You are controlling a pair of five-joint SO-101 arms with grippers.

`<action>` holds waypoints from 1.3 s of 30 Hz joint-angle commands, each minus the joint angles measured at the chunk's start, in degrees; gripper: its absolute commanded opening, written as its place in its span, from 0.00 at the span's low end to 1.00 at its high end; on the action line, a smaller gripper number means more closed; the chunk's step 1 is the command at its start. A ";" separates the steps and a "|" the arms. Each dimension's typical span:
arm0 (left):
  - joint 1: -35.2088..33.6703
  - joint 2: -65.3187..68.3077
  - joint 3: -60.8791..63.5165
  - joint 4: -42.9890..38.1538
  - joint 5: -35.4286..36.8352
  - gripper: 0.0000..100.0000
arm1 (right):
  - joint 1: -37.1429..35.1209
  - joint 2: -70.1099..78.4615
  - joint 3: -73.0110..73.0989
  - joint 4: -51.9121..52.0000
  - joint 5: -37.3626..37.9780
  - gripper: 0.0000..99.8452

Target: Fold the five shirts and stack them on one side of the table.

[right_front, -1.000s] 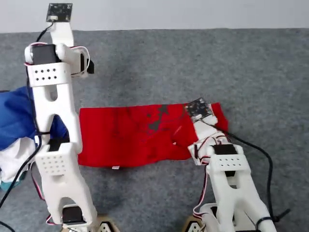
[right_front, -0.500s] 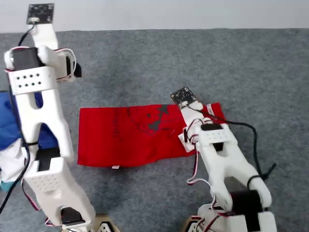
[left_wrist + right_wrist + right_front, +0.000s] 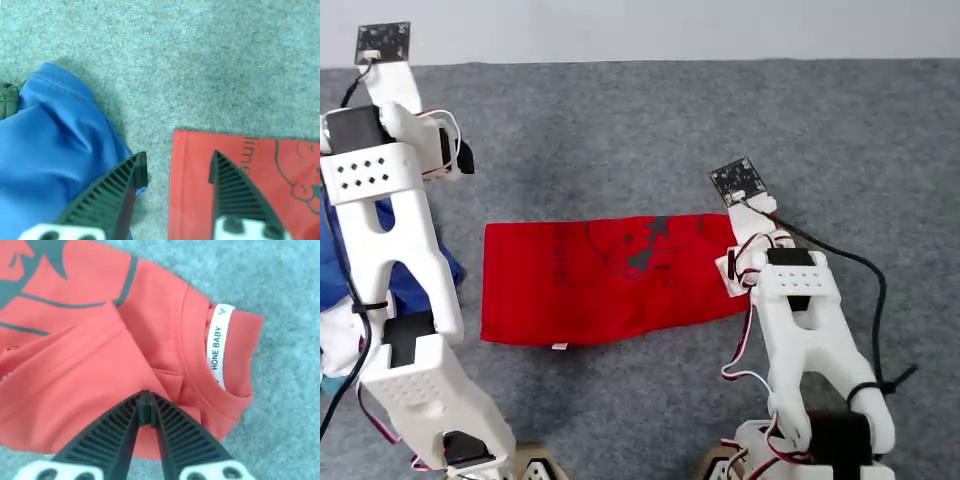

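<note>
Matt cloth shirt [image 3: 600,280] lies on rough carpet [image 3: 720,130].

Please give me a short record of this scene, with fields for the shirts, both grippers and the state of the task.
surface: grey carpet
red shirt: flat in the middle, folded into a long strip
blue shirt: crumpled at the high view's left edge, apart from the red shirt
white cloth: beside the blue shirt
left gripper: open, above the gap between blue and red shirts
right gripper: shut, tips over the red shirt near its collar; grip on cloth unclear
task state: red shirt partly folded, not yet stacked
</note>
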 commanded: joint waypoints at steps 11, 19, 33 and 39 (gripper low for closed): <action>0.00 -3.69 -0.13 1.32 0.53 0.21 | 5.93 12.09 -12.22 0.31 -0.18 0.01; 0.00 -3.25 -0.13 1.23 0.53 0.21 | 9.63 16.92 -13.01 1.54 2.99 0.01; 0.00 -3.34 -0.13 1.23 0.44 0.21 | 1.71 -5.76 -13.45 12.00 2.73 0.01; -0.09 -3.69 -0.40 1.23 0.62 0.21 | -9.80 -5.23 -13.19 14.20 -0.88 0.01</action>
